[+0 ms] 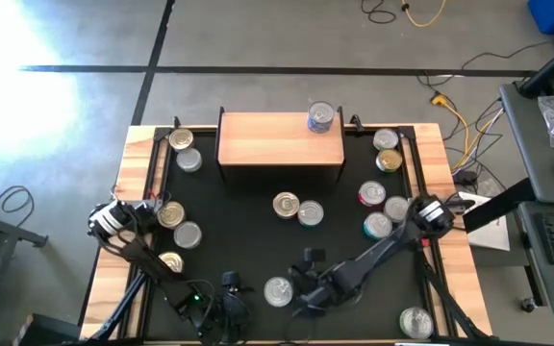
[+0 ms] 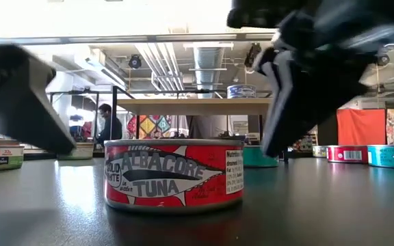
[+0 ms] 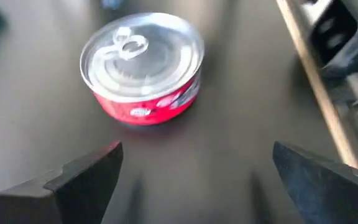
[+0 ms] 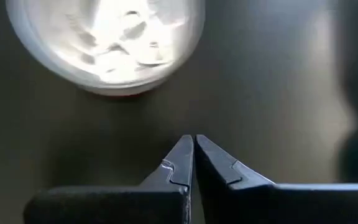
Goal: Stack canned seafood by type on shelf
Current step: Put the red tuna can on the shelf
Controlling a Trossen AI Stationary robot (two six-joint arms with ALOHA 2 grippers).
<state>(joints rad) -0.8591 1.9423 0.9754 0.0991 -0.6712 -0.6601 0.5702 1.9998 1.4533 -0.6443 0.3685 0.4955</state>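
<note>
Five tins (image 1: pixel 182 141) of canned seafood lie along the left side of the counter (image 1: pixel 248 240), two near the back corner and three down the left edge. The left end effector (image 3: pixel 196 149) hovers low over the front of the counter, fingers released and spread wide, gripping nothing. Just ahead of it, apart from both fingers, stands a red tuna tin (image 1: pixel 278 291) with a silver lid, upright on the black surface. At centre back is the shelf (image 1: pixel 267 139), a light-wood platform. It carries a single silver-lidded tin (image 1: pixel 321 117) at its right end. Two more tins (image 1: pixel 286 205) sit touching in front of the shelf. The right end effector (image 4: pixel 194 140) is clenched, fingertips pressed together and empty, near the red tuna tin on its right side. Five tins (image 1: pixel 385 141) are grouped along the right side. One lone tin (image 1: pixel 415 322) lies at the front right corner.
</note>
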